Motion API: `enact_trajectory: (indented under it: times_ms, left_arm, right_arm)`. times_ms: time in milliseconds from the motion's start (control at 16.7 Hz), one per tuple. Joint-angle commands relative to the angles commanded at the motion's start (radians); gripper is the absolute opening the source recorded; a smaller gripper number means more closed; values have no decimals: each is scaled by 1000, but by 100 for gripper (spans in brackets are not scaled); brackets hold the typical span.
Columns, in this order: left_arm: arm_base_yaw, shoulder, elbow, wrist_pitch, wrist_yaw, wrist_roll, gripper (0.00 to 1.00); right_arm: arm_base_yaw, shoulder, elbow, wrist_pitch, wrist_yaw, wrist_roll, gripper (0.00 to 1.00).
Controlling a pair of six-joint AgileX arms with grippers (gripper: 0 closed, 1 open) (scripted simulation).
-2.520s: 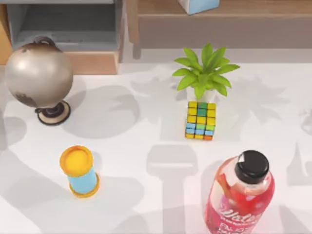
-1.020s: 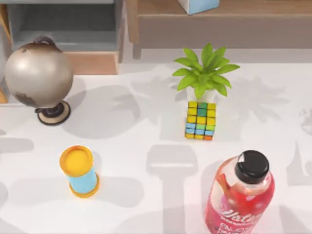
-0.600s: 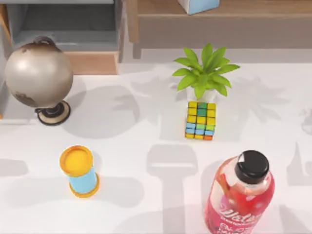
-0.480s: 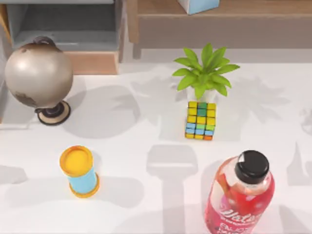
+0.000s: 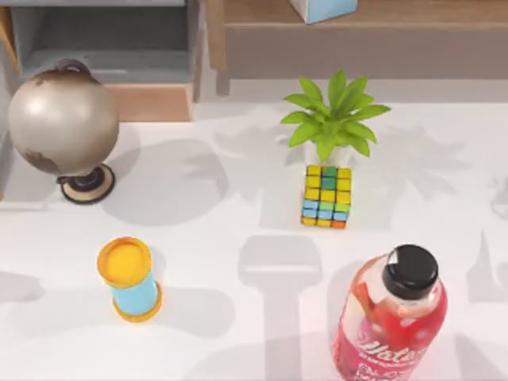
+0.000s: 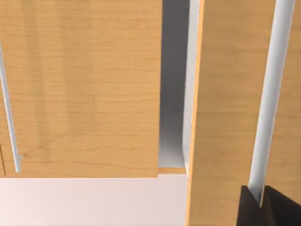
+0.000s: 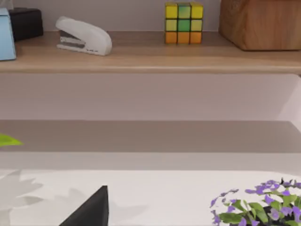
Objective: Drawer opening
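In the left wrist view, a wooden drawer front (image 6: 225, 94) stands out from the cabinet, and a grey gap (image 6: 174, 80) shows beside it. A pale metal handle (image 6: 270, 94) runs along that front. My left gripper (image 6: 260, 205) is shut on the handle, with a dark finger on each side of the bar. A neighbouring wooden front (image 6: 84, 84) sits flush, with its own thin handle (image 6: 9, 108). In the top view, a grey strip of the drawer (image 5: 5, 151) lies along the left border. My right gripper (image 7: 89, 212) hangs parked above the table, facing a shelf.
On the table stand a globe (image 5: 63, 119), a yellow and blue cylinder (image 5: 131, 279), a potted plant (image 5: 333, 119), a colour cube (image 5: 327, 196) and a red bottle (image 5: 393, 317). A grey open compartment (image 5: 103, 40) sits at the back left. The shelf holds a stapler (image 7: 83, 35).
At the top view's left border, the grey strip has slid toward the table's front, replacing the wood seen there. Shadows at the lower left have shifted. The table objects stayed put.
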Motion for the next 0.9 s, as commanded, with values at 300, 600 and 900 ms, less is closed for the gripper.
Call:
enact_trajectory:
  times_ms: [300,600,900]
  left_arm:
    - [0,0,0,0,0,0,68]
    - [0,0,0,0,0,0,100]
    - [0,0,0,0,0,0,100]
  right_arm:
    - [0,0,0,0,0,0,100]
    - [0,0,0,0,0,0,100]
    - [0,0,0,0,0,0,100]
